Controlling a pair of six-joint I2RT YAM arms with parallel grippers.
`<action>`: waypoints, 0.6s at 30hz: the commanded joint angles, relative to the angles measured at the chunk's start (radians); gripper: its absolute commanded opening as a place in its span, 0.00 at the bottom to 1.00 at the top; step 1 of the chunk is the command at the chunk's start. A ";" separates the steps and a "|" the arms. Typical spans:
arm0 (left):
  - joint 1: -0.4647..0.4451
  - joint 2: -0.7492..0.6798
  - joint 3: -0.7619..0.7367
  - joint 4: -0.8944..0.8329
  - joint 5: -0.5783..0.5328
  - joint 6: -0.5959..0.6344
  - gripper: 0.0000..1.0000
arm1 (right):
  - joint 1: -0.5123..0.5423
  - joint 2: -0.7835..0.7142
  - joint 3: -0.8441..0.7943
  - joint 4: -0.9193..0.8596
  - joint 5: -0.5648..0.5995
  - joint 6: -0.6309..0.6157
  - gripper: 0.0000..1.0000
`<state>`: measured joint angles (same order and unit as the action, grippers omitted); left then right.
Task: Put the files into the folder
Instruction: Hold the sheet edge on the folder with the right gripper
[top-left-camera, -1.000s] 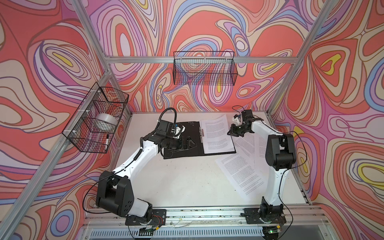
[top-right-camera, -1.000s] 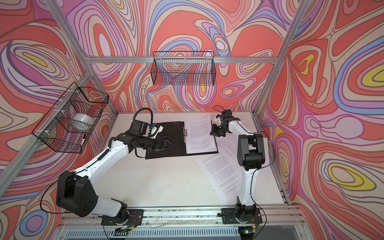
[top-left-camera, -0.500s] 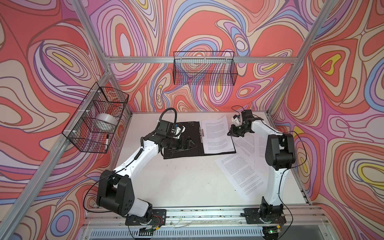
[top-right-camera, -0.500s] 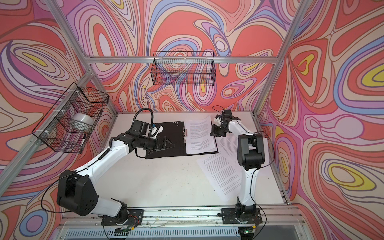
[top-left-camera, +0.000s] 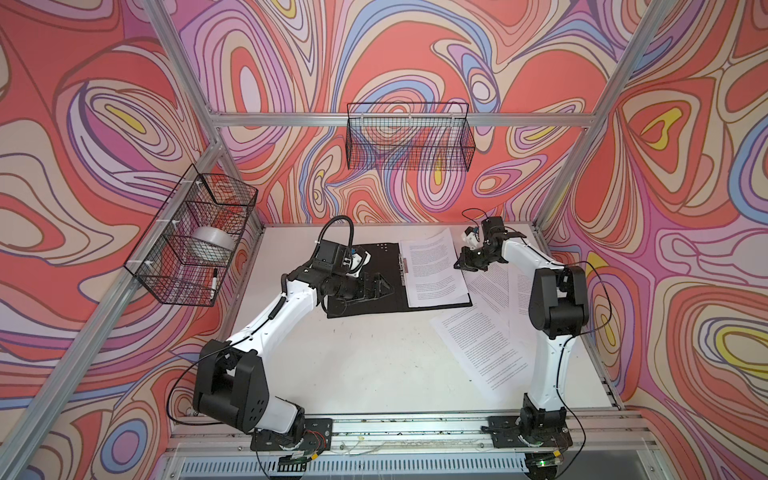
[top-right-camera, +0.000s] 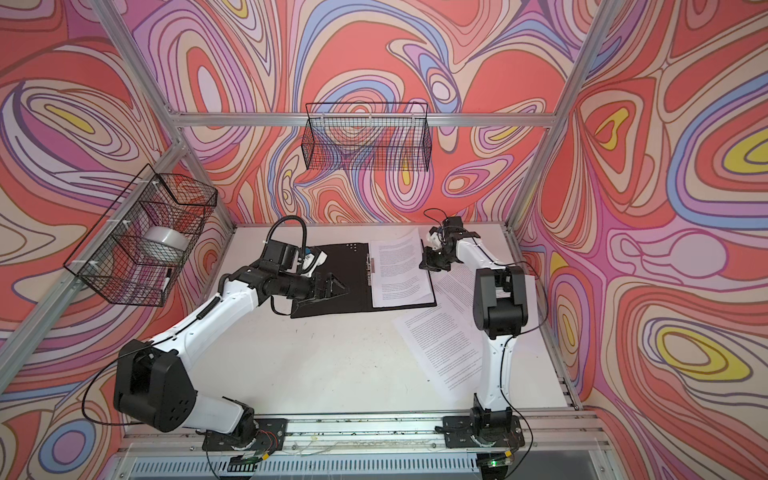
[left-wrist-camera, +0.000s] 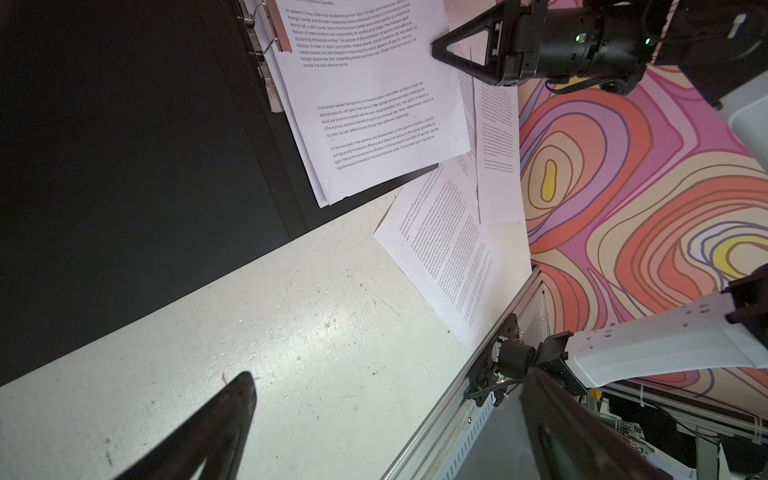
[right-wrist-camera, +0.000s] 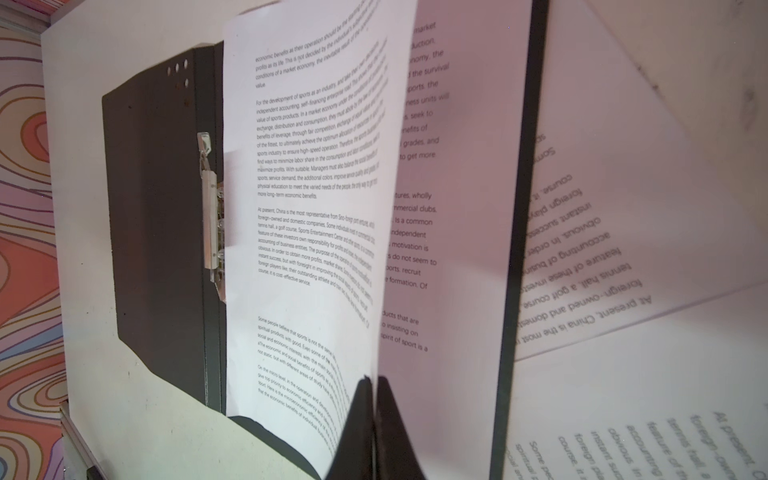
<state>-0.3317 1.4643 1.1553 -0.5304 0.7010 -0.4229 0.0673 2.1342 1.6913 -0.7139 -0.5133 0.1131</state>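
The folder (top-left-camera: 390, 266) (top-right-camera: 332, 307) lies open at the back of the table, black inside faces up, with a metal clip (right-wrist-camera: 210, 216) along its spine. Files (top-left-camera: 432, 270) (left-wrist-camera: 374, 104) rest on its right half. My right gripper (top-left-camera: 461, 264) (right-wrist-camera: 376, 380) is shut on the right edge of the top sheet (right-wrist-camera: 316, 166), which curves up off the sheet under it. More loose files (top-left-camera: 482, 345) (left-wrist-camera: 449, 257) lie on the table to the right. My left gripper (top-left-camera: 384, 286) (left-wrist-camera: 386, 399) is open and empty, well above the folder's left half.
A wire basket (top-left-camera: 191, 241) on the left wall holds a tape roll (top-left-camera: 210, 245) and a marker. Another wire basket (top-left-camera: 409, 141) hangs on the back wall. An aluminium rail (top-left-camera: 395, 428) runs along the white table's (top-left-camera: 374, 365) front edge.
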 joint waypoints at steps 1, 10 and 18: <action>0.009 0.008 -0.011 0.007 0.013 -0.001 1.00 | 0.011 0.037 0.036 -0.023 -0.004 -0.023 0.00; 0.008 0.008 -0.011 0.004 0.012 0.000 1.00 | 0.020 0.037 0.032 -0.017 -0.016 -0.023 0.00; 0.008 0.007 -0.011 0.004 0.012 -0.002 1.00 | 0.020 0.039 0.034 -0.015 0.003 -0.020 0.00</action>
<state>-0.3317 1.4643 1.1553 -0.5301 0.7036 -0.4232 0.0803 2.1582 1.7092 -0.7258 -0.5163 0.1047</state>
